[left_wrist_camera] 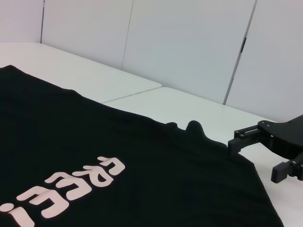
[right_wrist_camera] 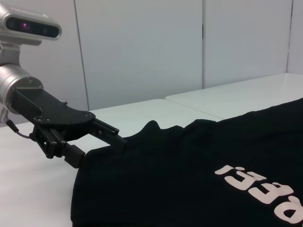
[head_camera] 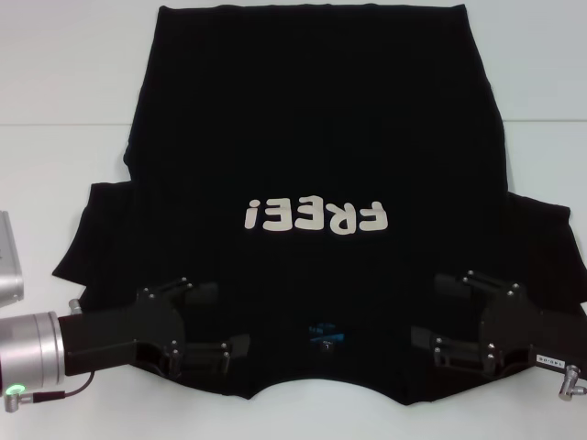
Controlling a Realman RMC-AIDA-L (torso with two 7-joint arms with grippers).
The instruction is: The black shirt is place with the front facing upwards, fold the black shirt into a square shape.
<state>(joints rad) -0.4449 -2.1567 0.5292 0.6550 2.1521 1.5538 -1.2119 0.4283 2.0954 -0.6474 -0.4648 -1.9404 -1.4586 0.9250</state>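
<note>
The black shirt (head_camera: 312, 137) lies flat on the white table (head_camera: 64, 64), front up, with cream "FREE!" lettering (head_camera: 316, 217) and a small blue neck label (head_camera: 326, 328) at the collar on the near side. My left gripper (head_camera: 215, 319) rests low over the near left shoulder, its fingers spread. My right gripper (head_camera: 433, 310) mirrors it over the near right shoulder, also open. The left wrist view shows the right gripper (left_wrist_camera: 254, 160) at the shirt's edge. The right wrist view shows the left gripper (right_wrist_camera: 97, 149) open at the shoulder edge, upper finger (right_wrist_camera: 110, 132) above the cloth.
A grey camera is mounted on my left arm. Both sleeves spread outward, the right sleeve (head_camera: 550, 247) reaching toward the table's right side. White wall panels (left_wrist_camera: 189, 42) stand behind the table.
</note>
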